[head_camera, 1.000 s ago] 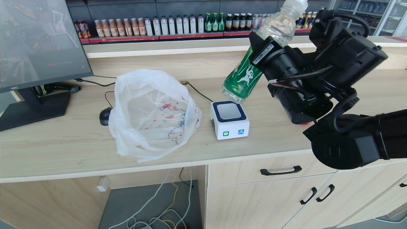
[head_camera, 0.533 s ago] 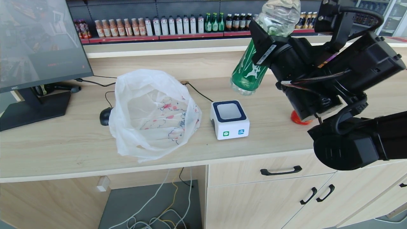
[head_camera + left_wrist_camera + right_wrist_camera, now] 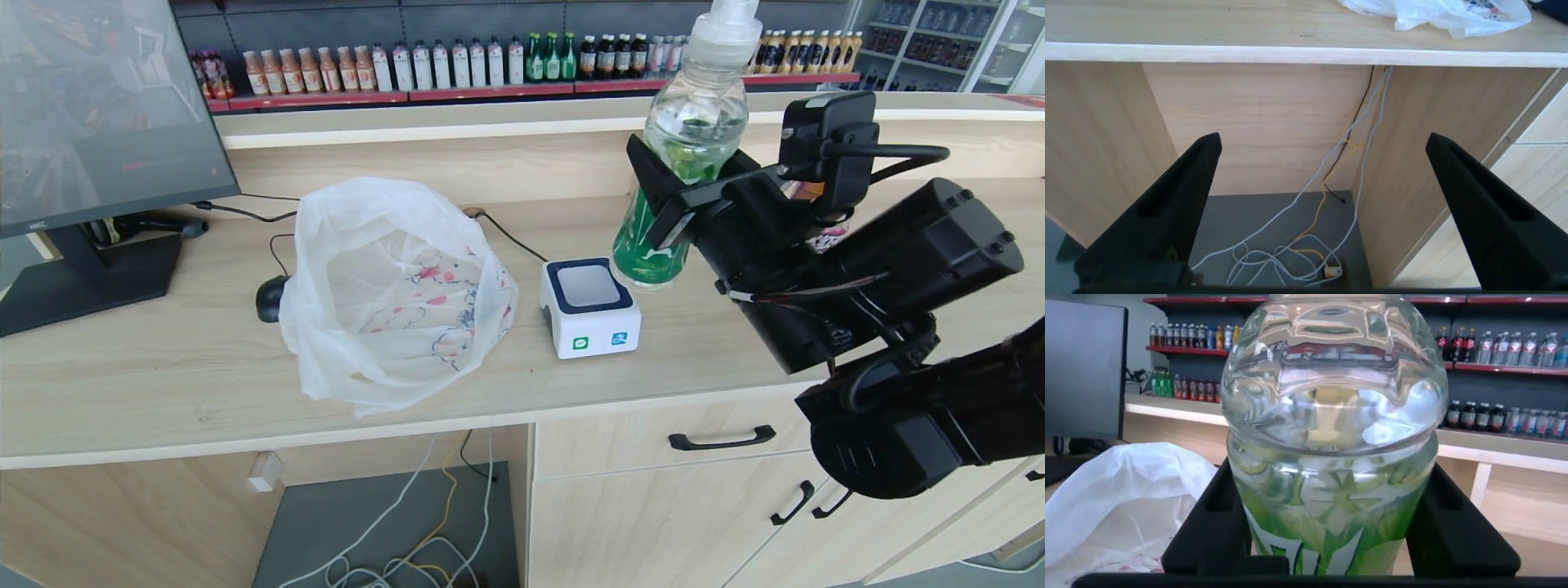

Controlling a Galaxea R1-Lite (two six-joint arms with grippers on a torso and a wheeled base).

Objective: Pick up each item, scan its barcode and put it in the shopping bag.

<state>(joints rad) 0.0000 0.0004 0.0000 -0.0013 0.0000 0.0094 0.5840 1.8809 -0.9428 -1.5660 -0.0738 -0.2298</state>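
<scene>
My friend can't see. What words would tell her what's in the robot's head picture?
The right gripper holds a green-labelled bottle nearly upright, cap up, just right of a small white scanner on a wooden counter. A white shopping bag stands open left of the scanner, with a dark monitor at the far left.

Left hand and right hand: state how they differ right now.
The left hand is open and empty; the right hand is shut on the bottle. The left hand sits low in front of the counter, facing the cables underneath; the right hand is up above the counter, holding the bottle roughly upright near the scanner. Both have black fingers.
</scene>
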